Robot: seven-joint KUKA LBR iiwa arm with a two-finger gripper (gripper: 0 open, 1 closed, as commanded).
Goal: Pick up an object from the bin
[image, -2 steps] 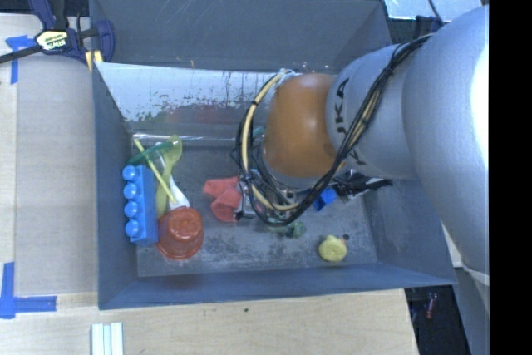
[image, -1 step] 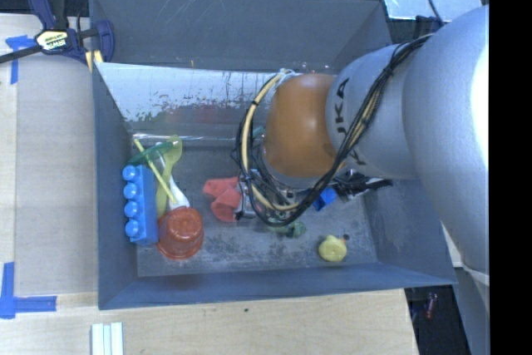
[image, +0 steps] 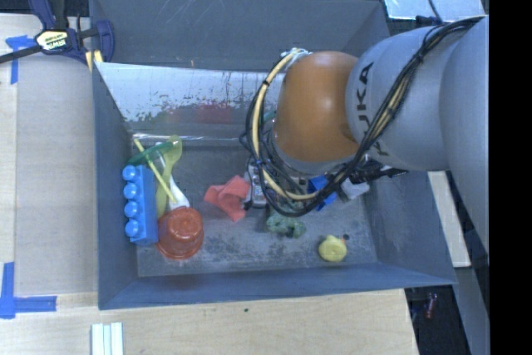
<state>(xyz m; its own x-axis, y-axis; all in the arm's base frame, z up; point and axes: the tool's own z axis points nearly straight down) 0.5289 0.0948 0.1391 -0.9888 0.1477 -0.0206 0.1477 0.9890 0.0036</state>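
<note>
The gripper (image: 256, 189) hangs low over the middle of the bin (image: 249, 278); whether it is open or holds anything cannot be told; a crumpled red piece (image: 224, 198) lies just beside it, toward the view's left; a dark green scrap (image: 283, 224) lies near, toward the front wall.

In the bin (image: 110, 179), a studded brick (image: 137, 205) lies along the left wall, a long bent piece (image: 166, 170) just right of it. A cup (image: 180, 233) sits near the front wall, just beside the brick's front end. A crumpled scrap (image: 226, 197) lies mid-floor, the gripper (image: 258, 191) just right of it. A knobbly lump (image: 283, 225) lies before the gripper, a round lump (image: 333, 248) nearer the front-right corner.
</note>
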